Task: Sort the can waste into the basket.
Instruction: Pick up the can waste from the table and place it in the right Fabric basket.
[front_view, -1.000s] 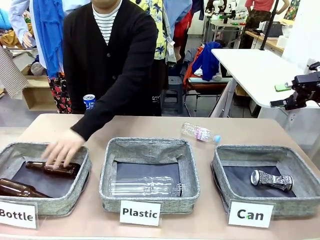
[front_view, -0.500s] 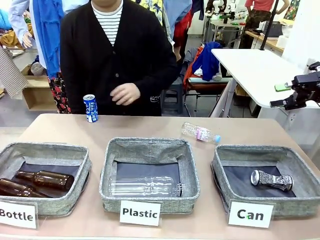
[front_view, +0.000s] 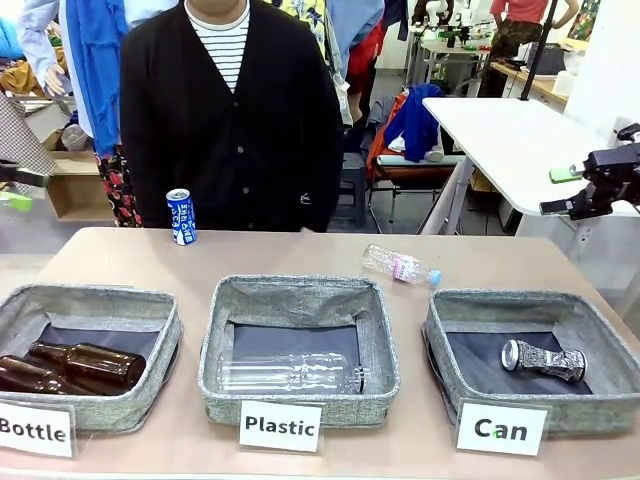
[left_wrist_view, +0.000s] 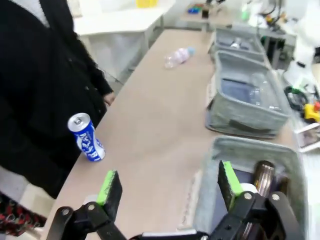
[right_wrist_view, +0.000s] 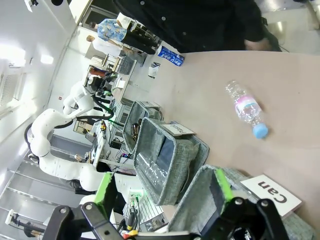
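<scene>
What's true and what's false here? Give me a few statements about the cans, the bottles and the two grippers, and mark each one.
1. The blue can stands upright on the table, outside the baskets. True.
2. The silver can lies in the basket signed Plastic. False: it lies on its side in the Can basket.
3. The left gripper and the right gripper are both open and hold nothing. True.
4. The loose plastic bottle lies in the Bottle basket. False: it lies on the bare table beyond the baskets; the Bottle basket holds two brown bottles.
</scene>
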